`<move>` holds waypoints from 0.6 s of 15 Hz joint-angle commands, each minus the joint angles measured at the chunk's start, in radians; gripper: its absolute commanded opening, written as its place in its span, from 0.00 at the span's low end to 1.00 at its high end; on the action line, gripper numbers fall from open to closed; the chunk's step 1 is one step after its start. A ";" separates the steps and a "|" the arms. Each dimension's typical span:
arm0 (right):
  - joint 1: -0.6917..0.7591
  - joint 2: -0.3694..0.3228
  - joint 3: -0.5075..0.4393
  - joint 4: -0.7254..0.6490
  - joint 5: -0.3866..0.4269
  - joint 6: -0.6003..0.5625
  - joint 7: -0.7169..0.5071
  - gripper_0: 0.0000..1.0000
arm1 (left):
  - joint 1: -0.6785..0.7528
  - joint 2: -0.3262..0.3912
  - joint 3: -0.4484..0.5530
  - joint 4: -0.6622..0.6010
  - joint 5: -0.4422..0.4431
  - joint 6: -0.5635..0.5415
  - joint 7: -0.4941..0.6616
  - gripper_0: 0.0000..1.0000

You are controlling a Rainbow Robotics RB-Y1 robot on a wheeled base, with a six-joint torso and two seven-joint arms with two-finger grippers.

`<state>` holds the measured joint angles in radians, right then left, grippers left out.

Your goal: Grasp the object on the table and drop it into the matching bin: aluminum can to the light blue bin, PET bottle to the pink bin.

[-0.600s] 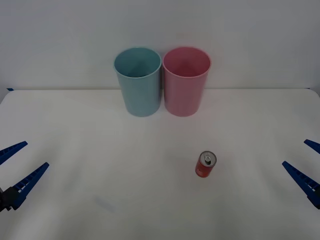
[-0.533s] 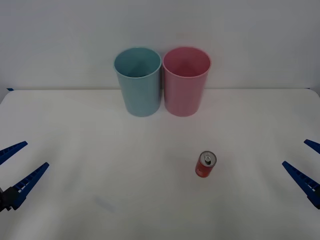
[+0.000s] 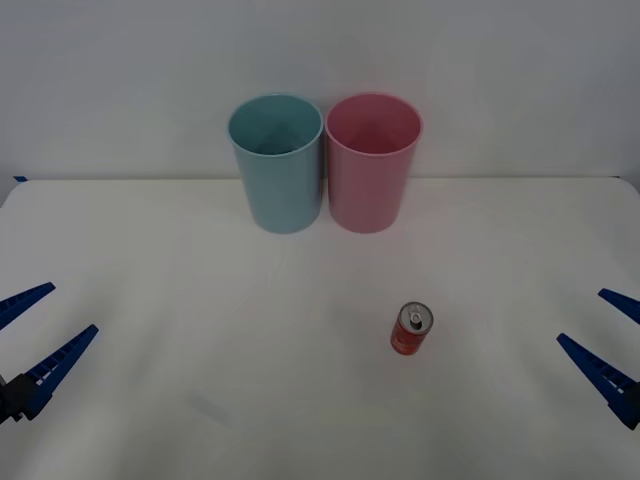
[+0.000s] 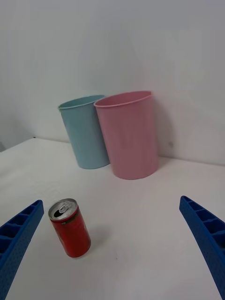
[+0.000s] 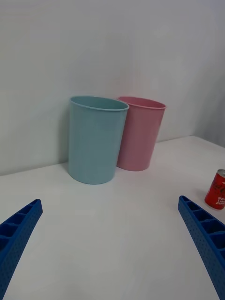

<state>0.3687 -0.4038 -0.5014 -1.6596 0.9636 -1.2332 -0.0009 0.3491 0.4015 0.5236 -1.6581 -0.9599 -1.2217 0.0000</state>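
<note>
**Can waits upright; reach not yet made**

The red can (image 3: 411, 329) stands upright on the white desk (image 3: 200, 300), nearer the robot than the two bins and roughly in line with the pink bin (image 3: 372, 162). The light blue bin (image 3: 277, 162) stands just beside the pink one, on its left, both at the far edge of the desk.

The right gripper (image 3: 606, 343) hovers low, to the right of the can and well apart from it, its fingers spread wide and holding nothing. The left gripper (image 3: 30, 338) hangs far to the left of the can, fingers likewise apart, seemingly idle.

The step in hand looks like the right arm's approach. To do it well, the fingers should come in level with the can's middle, one on each side of the round wall, and close only once centred, since a nudge could tip or roll it. Grip should be modest: thin metal dents. The can's silver top (image 4: 62, 209) marks it for the light blue bin, the farther of the two from this arm.
</note>
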 commanded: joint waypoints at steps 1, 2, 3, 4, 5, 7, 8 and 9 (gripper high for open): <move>0.019 -0.012 0.012 0.000 0.000 -0.009 0.012 1.00 | 0.000 0.000 0.000 0.000 0.000 0.000 0.000 1.00; 0.029 -0.015 0.015 0.001 0.000 -0.011 0.018 1.00 | 0.000 0.000 0.000 0.000 0.000 0.000 0.000 1.00; 0.039 -0.020 0.021 0.003 0.000 -0.011 0.028 1.00 | 0.000 0.000 0.000 0.000 0.000 0.000 0.000 1.00; 0.044 -0.026 0.029 0.015 0.000 -0.017 0.039 1.00 | 0.000 0.000 0.000 0.000 0.000 0.000 0.000 1.00; 0.041 -0.030 0.035 0.035 0.000 -0.031 0.051 1.00 | 0.000 0.000 0.000 0.000 0.000 0.000 0.000 1.00; 0.030 -0.044 0.054 0.090 0.000 -0.051 0.147 1.00 | 0.000 0.000 0.000 0.000 0.000 0.000 0.000 1.00; 0.027 -0.049 0.061 0.107 0.000 -0.051 0.180 1.00 | 0.000 0.000 0.000 0.000 0.000 0.000 0.000 1.00; 0.024 -0.052 0.070 0.124 0.001 -0.051 0.214 1.00 | 0.000 0.000 0.000 0.000 0.000 0.000 0.000 1.00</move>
<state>0.3954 -0.4530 -0.4381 -1.5489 0.9637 -1.2837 0.1865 0.3491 0.4015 0.5236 -1.6581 -0.9599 -1.2217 0.0000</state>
